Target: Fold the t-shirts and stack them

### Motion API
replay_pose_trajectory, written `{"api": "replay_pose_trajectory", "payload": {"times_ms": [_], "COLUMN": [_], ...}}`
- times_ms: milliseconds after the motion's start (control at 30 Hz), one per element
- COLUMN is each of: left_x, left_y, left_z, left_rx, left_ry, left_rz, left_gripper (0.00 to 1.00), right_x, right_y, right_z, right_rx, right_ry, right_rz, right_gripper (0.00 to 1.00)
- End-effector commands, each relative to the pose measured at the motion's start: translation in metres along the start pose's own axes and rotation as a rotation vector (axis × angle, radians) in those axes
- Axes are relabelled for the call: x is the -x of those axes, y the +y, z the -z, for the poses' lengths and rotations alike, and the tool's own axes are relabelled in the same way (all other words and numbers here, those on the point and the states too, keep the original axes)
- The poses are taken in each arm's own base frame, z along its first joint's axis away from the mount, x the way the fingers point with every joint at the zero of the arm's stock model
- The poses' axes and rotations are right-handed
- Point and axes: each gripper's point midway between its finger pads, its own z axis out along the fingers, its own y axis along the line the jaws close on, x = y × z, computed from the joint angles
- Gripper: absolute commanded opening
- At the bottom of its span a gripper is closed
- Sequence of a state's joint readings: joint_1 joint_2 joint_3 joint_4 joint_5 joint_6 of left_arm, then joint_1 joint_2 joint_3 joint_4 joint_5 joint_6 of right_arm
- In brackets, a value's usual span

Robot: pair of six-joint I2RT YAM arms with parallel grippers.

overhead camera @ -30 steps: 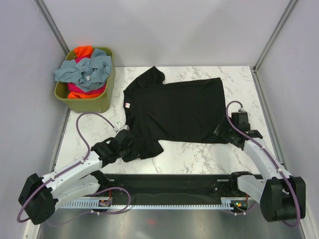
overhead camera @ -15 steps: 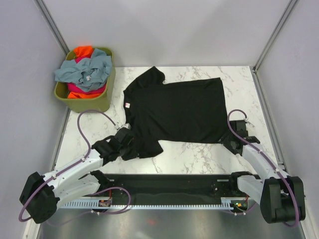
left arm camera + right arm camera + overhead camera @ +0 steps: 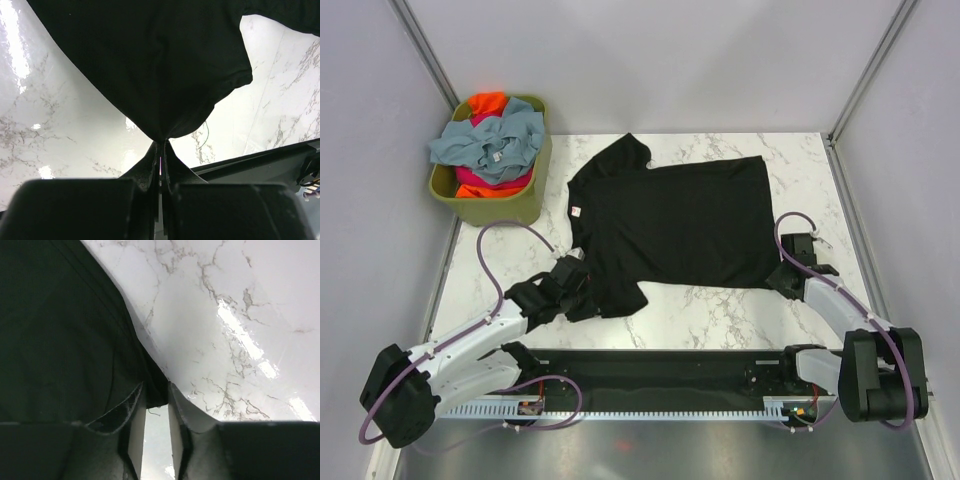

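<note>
Wrist views only: left fingers [image 3: 149, 167] clenched on black t-shirt [image 3: 150, 60] sleeve; right fingers [image 3: 178, 430] straddle hem corner, grip unclear.

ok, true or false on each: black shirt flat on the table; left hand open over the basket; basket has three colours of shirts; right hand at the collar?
1. The black t-shirt lies spread on the table. True.
2. The left hand is open over the basket. False: it is shut on the black t-shirt's near-left edge.
3. The basket holds a grey-blue shirt, an orange shirt and a pink shirt. True.
4. The right hand is at the collar. False: it is at the near-right hem corner, jaws apart around the cloth edge.
</note>
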State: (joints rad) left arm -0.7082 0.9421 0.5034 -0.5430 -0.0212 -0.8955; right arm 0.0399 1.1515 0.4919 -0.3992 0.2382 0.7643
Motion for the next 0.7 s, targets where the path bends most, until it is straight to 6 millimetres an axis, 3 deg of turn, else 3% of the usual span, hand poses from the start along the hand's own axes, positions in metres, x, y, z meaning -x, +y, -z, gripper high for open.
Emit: {"api": "replay_pose_trajectory", "payload": {"times_ms": [0,100,167,267,367,400,500,667], "left_x": [0.004,0.006,0.007,0.012,0.014,0.006,0.006,0.027], "left_y": [-0.004,-0.007,-0.008,-0.003,-0.015,-0.018,-0.02,-0.033], "left_z": [-0.001,0.001,0.008,0.026,0.038,0.043,0.056,0.084], "left_rx": [-0.023,-0.03,-0.02,0.031,-0.02,-0.043,-0.04,-0.055], "left_ry": [-0.013,-0.016,-0.008,-0.001,0.0,0.044,0.055,-0.014], "left_rz": [-0.023,-0.025,-0.04,-0.083,-0.088,-0.085,-0.079,-0.1], "left_gripper": [0.02,0.02,0.02,0.02,0.02,0.02,0.02,0.02], "right_x": [0.015,0.013,0.015,0.024,0.032,0.031,0.031,0.039], "right_y": [0.008,0.005,0.004,0.006,-0.003,-0.007,-0.005,0.009], "right_z": [0.0,0.002,0.005,0.017,0.029,0.033,0.042,0.052], "right_rx": [0.021,0.02,0.017,0.025,0.012,0.002,0.033,0.096], "right_ry": [-0.041,-0.034,-0.033,-0.037,-0.051,-0.04,-0.034,-0.03], "right_rz": [-0.009,-0.004,-0.001,0.008,-0.025,-0.034,-0.058,-0.036], "right_gripper": [0.3,0.05,0.0,0.0,0.0,0.0,0.0,0.0]}}
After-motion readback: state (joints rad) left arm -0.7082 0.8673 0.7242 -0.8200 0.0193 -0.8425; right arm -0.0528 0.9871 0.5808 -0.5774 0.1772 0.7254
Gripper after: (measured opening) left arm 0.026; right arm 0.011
